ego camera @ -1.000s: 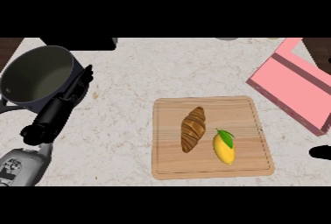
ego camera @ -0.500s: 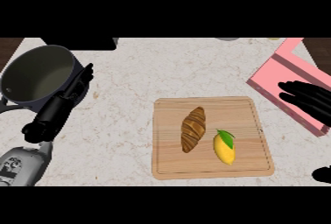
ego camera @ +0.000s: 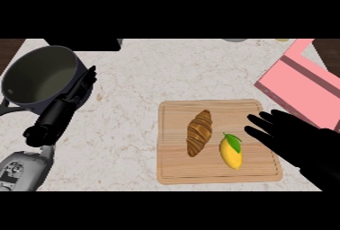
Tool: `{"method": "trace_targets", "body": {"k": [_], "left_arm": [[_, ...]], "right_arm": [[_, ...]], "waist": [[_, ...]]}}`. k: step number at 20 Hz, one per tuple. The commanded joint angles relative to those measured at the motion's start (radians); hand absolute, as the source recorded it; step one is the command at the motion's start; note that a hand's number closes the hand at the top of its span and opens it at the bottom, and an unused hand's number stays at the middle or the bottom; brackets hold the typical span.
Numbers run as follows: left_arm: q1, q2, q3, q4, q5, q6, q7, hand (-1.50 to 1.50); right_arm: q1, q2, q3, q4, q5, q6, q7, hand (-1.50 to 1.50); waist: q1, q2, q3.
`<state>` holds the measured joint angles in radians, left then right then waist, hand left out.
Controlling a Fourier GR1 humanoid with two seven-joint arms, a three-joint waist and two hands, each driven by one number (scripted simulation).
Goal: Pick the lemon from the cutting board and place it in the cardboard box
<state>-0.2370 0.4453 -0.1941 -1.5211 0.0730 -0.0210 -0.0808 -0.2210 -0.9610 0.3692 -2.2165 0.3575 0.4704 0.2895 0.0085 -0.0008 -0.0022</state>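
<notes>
A yellow oval lemon with a green leaf (ego camera: 231, 151) lies on the light wooden cutting board (ego camera: 216, 112), toward the board's 4 o'clock corner. Its long axis runs roughly 12 to 6, leaf end pointing to 12. At its 9 o'clock lies a brown croissant (ego camera: 199, 132). The black right hand (ego camera: 292, 134) hovers at the lemon's 3 o'clock, fingers (ego camera: 260, 121) straight and released, holding nothing. This looks like the reach; next the hand must close around the lemon. The pink box (ego camera: 302, 87) sits at 1 o'clock on the table (ego camera: 133, 117). The left hand (ego camera: 66, 105) rests beside a dark pot (ego camera: 40, 76), fingers straight.
</notes>
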Motion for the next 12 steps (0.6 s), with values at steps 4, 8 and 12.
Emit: {"method": "trace_targets", "body": {"k": [4,8,12], "left_arm": [[0.019,-0.013,0.025,0.042,-0.025,-0.029,-0.041,0.00],[-0.032,-0.054,0.036,0.030,-0.063,-0.020,0.006,0.00],[0.011,-0.082,0.040,0.075,-0.100,-0.029,-0.074,0.00]], "right_arm": [[-0.085,0.203,0.216,0.005,0.114,0.135,0.297,-1.50],[-0.090,0.294,0.185,-0.026,0.073,0.244,0.375,-1.50],[-0.005,0.329,0.255,0.018,0.263,0.173,0.319,-1.50]], "waist": [[0.002,0.002,0.001],[-0.009,0.000,0.002],[-0.012,0.001,0.002]]}}
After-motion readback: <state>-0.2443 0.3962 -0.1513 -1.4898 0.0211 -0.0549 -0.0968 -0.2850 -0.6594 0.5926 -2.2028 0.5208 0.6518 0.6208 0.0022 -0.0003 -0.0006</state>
